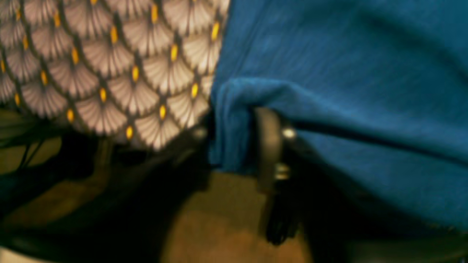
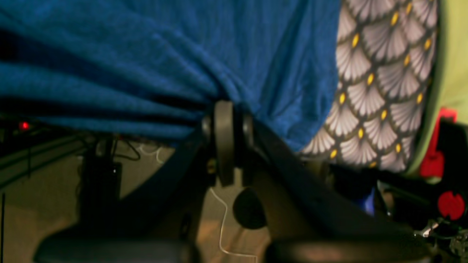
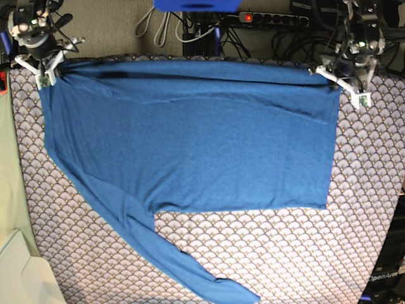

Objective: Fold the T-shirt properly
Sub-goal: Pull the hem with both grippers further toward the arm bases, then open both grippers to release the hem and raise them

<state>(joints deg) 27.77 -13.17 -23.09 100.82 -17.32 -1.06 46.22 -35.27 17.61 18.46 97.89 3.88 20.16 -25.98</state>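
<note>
Here, the left gripper (image 3: 342,85) and right gripper (image 3: 45,66) each pinch a far corner of the shirt (image 3: 190,145) spread on the table cover (image 3: 285,253); uneven pulling could skew it, and the sleeve (image 3: 171,259) may drag.

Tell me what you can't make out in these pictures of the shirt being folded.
- Base view: the shirt shows one sleeve; any second sleeve is hidden beneath the body.
- Base view: the sleeve's cuff runs against the bottom edge.
- Left wrist view: the left gripper is blurred; one finger lies behind the fabric.
- Right wrist view: the right gripper is buried in gathered folds, so the held part is unclear.
- The table cover hides the table.
</note>
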